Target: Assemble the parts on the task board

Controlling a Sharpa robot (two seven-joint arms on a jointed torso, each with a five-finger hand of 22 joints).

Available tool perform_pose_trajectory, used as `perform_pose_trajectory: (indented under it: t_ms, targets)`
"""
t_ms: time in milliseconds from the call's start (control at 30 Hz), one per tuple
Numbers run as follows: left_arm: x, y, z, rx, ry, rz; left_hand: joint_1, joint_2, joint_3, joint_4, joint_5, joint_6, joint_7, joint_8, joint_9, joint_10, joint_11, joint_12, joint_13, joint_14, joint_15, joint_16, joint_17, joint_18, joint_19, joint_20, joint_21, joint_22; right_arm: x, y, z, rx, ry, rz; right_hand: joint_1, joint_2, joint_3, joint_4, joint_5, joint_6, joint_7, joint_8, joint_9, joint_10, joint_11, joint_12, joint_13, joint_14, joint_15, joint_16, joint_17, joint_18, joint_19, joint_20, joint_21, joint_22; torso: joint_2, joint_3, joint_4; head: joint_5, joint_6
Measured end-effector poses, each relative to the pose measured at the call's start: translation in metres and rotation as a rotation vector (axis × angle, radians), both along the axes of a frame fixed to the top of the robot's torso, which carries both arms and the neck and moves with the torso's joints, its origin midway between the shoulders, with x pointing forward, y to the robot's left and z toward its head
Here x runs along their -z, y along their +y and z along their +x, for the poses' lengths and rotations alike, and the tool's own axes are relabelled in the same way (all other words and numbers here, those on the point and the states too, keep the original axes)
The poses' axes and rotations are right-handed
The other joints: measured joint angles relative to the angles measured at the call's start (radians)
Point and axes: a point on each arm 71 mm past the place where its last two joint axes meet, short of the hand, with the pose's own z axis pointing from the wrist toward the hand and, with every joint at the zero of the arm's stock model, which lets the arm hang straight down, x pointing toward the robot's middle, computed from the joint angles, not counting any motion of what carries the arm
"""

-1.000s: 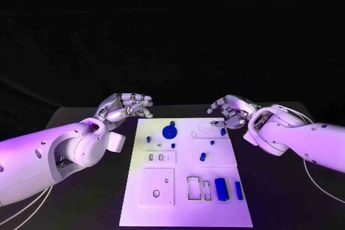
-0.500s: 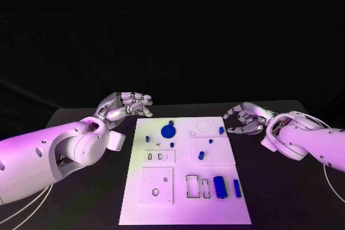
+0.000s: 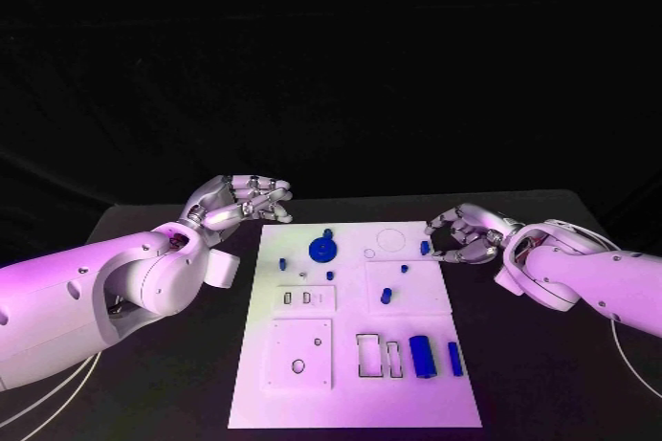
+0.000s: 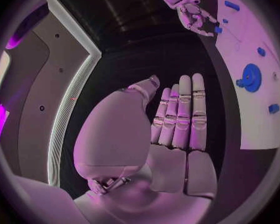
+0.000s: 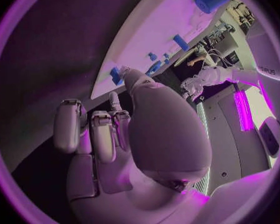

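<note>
The white task board (image 3: 311,364) lies mid-table, and a blue gear (image 3: 324,248) stands near its far end. Several small blue pegs are spread over it, one (image 3: 425,249) at the right edge. My right hand (image 3: 462,235) hovers beside that peg, fingers partly curled with their tips close to it, and holds nothing. The right wrist view shows the thumb tip of the right hand (image 5: 134,129) next to the peg (image 5: 115,75). My left hand (image 3: 246,202) hangs off the board's far left corner, empty. In the left wrist view the fingers of the left hand (image 4: 171,129) are straight.
Two blue blocks (image 3: 422,357) (image 3: 454,360) lie at the board's near right, beside empty rectangular slots (image 3: 370,357). A blue peg (image 3: 386,296) lies mid-board. The black table (image 3: 538,384) surrounds the board on all sides.
My right hand drew back to the right off the board's far right corner, then edged slightly back toward the edge peg. The peg stayed on the board. The left hand barely moved.
</note>
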Motion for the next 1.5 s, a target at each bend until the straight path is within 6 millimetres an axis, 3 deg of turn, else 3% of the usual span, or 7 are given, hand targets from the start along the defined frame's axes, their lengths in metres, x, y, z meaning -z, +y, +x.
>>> perform_pose_trajectory:
  t_ms: [233,767,1500]
  targets:
    - [0.000,0.002,0.000,-0.004,0.000,0.001,0.000,0.000,0.000,0.000,0.000,0.000,0.000,0.000,0.000,0.000,0.000,0.000,0.000,0.000,0.000,0.000,0.000,0.000,0.000,0.000,0.000,0.000,0.004,0.004,0.001,0.001,0.006,0.003,-0.014,0.014,-0.003,0.003,0.006,0.011,0.010,0.000,0.006,0.000,0.000,0.000,0.000,0.000,0.006,0.000,0.000,0.000,0.005,0.006,0.004,0.001,0.000,-0.0006,0.0004,0.005,-0.006]
    - [0.000,0.003,-0.001,-0.005,0.001,0.002,0.000,0.000,0.000,0.000,0.000,0.000,0.000,0.000,0.000,0.000,0.000,0.000,0.000,0.000,0.000,0.000,0.000,0.000,0.000,0.000,0.000,0.000,0.005,0.008,0.002,0.009,0.016,0.013,-0.037,0.037,0.016,0.027,0.006,0.070,-0.006,0.009,0.017,0.000,0.000,0.016,0.001,0.000,0.006,0.000,0.000,0.000,0.009,0.009,0.011,0.001,-0.002,-0.0006,-0.0012,0.003,-0.014]
    - [-0.001,0.005,-0.002,-0.006,0.002,0.003,0.000,0.000,0.000,0.000,0.000,0.000,0.000,0.000,0.000,0.000,0.000,0.000,0.000,0.000,0.000,0.000,0.000,0.000,0.000,0.000,0.000,0.000,0.012,0.014,0.005,0.018,0.033,0.008,-0.038,0.038,0.023,0.028,0.006,0.078,-0.007,0.009,0.017,0.000,0.000,0.016,0.001,0.000,0.006,0.000,0.000,0.000,0.009,0.009,0.015,0.001,-0.002,0.0000,0.0001,0.009,-0.021]
